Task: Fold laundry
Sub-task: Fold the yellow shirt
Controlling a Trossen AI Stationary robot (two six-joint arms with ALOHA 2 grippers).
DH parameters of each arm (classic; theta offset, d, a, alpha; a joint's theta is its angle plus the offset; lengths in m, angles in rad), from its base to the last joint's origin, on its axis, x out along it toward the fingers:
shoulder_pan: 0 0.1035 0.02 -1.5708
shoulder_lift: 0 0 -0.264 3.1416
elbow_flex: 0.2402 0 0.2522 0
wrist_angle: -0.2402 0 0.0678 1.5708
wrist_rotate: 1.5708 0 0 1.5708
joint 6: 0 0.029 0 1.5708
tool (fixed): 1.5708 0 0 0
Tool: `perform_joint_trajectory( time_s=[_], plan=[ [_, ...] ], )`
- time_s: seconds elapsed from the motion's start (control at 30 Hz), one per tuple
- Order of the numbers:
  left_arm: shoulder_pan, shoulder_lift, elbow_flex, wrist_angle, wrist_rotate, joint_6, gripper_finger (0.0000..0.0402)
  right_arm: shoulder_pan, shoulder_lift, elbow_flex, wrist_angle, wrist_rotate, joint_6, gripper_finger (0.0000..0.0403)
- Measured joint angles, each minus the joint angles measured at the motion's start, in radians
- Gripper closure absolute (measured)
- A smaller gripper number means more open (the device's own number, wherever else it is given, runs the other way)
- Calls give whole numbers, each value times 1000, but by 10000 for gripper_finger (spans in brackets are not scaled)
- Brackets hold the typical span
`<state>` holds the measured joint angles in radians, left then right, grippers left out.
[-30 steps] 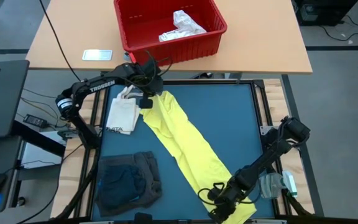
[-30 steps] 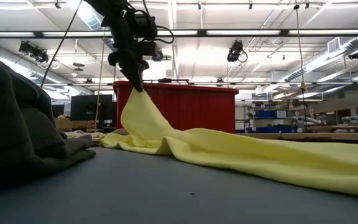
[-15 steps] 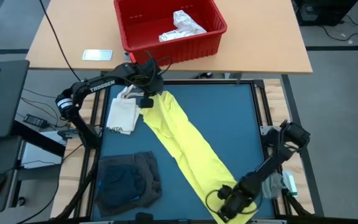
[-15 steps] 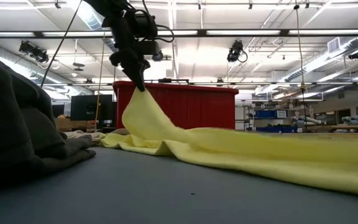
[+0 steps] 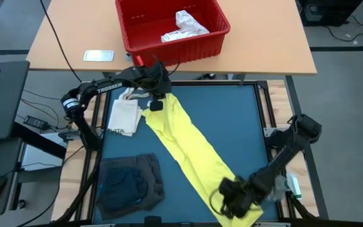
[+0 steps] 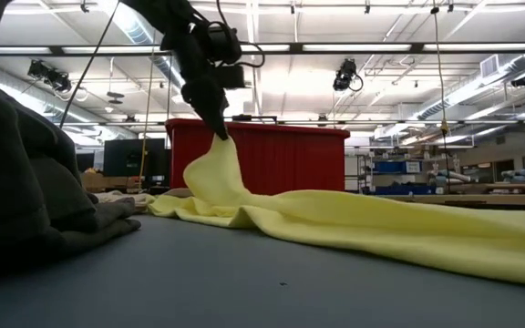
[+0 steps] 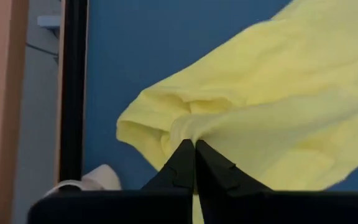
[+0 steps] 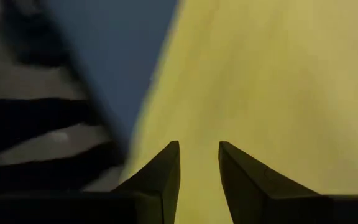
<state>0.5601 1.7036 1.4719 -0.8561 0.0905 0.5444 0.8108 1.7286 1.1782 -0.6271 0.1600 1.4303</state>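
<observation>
Left fingers [image 7: 194, 163] pinching yellow garment [image 5: 191, 154], shifted rightward, lower

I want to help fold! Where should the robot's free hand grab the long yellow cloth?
Probably its loose near end, from above. The left gripper already pinches the far end; the right gripper hovers open there, where the yellow cloth lies flat.

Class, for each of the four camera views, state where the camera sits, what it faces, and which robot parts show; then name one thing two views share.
High: overhead, straight down on the blue table; both arms.
Low: table height, level across; left arm lifting the yellow garment.
Left wrist: left gripper, jaws pinching yellow cloth.
Right wrist: right gripper, jaws apart, over yellow cloth.
Shared: every view shows the yellow garment; high and low both show the red bin.
</observation>
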Motion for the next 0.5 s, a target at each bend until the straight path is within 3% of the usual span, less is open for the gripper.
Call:
perform_joint_trajectory(
  time_s=[0.13, 0.2, 0.33, 0.5],
  plan=[
    [-16, 20, 0, 33, 0, -99, 344, -162, -34, -3, -194, 0, -261, 285],
    [-26, 22, 0, 54, 0, -169, 319, -264, -54, -31, -196, 0, -399, 285],
    [-42, 25, 0, 53, -23, -315, 280, -493, -90, -172, 44, -48, -607, 285],
    [-67, 25, 0, 6, -72, -518, 268, -774, -91, -341, 442, -219, -713, 299]
  ],
)
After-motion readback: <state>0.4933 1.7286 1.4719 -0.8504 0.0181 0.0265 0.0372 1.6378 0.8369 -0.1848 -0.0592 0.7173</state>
